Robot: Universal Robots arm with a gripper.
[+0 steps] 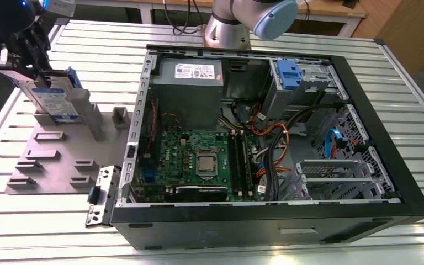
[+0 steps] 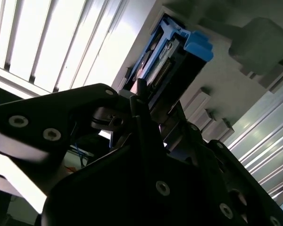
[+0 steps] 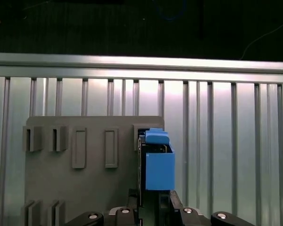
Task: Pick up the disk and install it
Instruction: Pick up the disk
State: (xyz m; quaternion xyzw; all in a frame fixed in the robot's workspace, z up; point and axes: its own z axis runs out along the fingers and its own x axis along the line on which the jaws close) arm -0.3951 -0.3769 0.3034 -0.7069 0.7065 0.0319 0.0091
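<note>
The disk (image 1: 56, 100), a silver-grey drive with a white-and-blue label in a blue carrier, stands on edge at the far corner of the grey fixture plate (image 1: 57, 160), at the exterior view's left. My gripper (image 1: 35, 80) comes down on its upper end and is shut on it. In the second wrist view the dark fingers (image 2: 141, 101) clamp the disk's edge (image 2: 172, 52). In the first wrist view the blue carrier (image 3: 159, 165) runs out from my gripper (image 3: 153, 205) over the plate (image 3: 85, 188). Whether its lower edge still sits in the slot I cannot tell.
An open black computer case (image 1: 388, 165) lies on the slatted metal table (image 1: 20, 221), with motherboard, cables and grey power supply inside. A blue bracket (image 1: 289, 74) sits in the drive bay at its far side. The arm's base (image 1: 231, 27) stands behind the case.
</note>
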